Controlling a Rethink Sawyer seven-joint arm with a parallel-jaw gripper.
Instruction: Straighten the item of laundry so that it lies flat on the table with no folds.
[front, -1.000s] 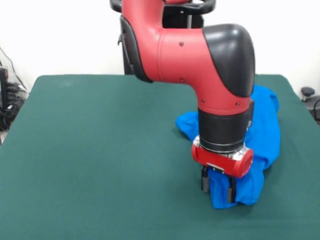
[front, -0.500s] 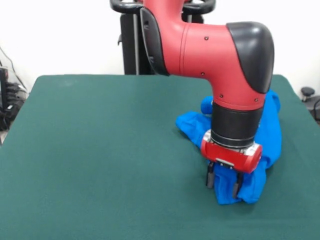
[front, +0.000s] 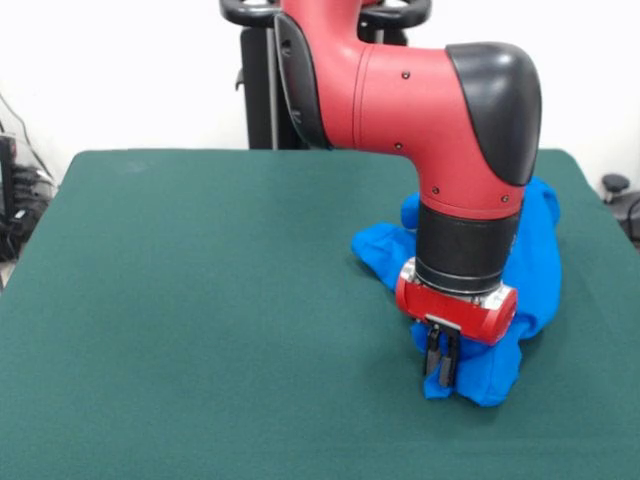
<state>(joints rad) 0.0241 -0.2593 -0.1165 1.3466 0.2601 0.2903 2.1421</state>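
A dark pincer (front: 441, 365) sits low and right of centre in the frame, its two fingers pressed together on a fold at the bottom edge of a bright blue T-shirt (front: 535, 265). Above the pincer is a red wrist ring, then a black cylinder, then a thick red arm (front: 400, 85) with a black elbow cap, which bends away toward the top centre of the frame. The shirt lies crumpled in a long heap on the right side of the dark green tabletop (front: 200, 300), running from the pincer up toward the upper right, partly hidden behind the arm. No print shows on the cloth. The left half of the tabletop is plain green felt. A white wall fills the top of the frame.
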